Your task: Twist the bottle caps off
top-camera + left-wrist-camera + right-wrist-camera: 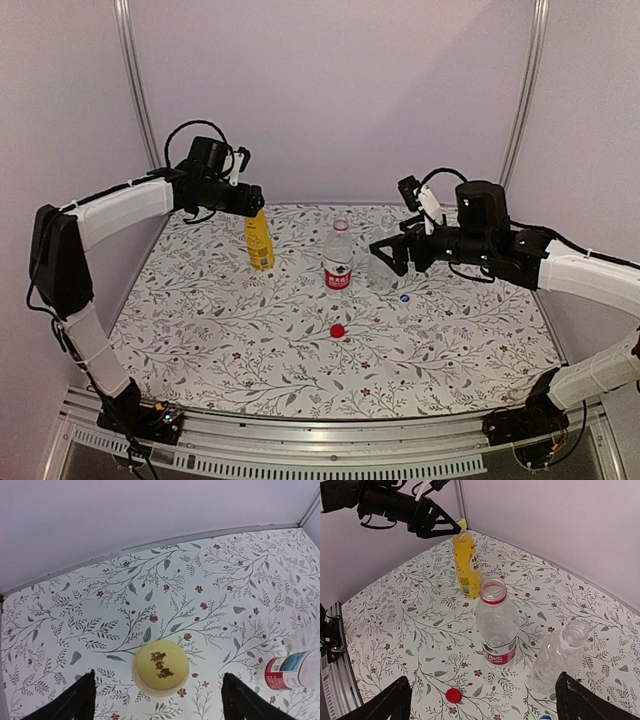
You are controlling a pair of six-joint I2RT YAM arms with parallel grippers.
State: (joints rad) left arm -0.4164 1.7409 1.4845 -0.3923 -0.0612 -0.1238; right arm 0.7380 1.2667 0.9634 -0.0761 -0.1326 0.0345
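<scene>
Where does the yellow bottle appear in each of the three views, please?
Top external: yellow bottle, left of centre at the back.
Left wrist: bottom centre, its yellow cap seen from above.
Right wrist: yellow bottle, upper centre-left.
Shared landmark: red-labelled bottle, in all three views.

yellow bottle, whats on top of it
Its yellow cap sits on the neck. The left gripper hangs open above it, a finger either side, not touching. The cap covers the mouth, so whether it is loosened cannot be seen.
</scene>
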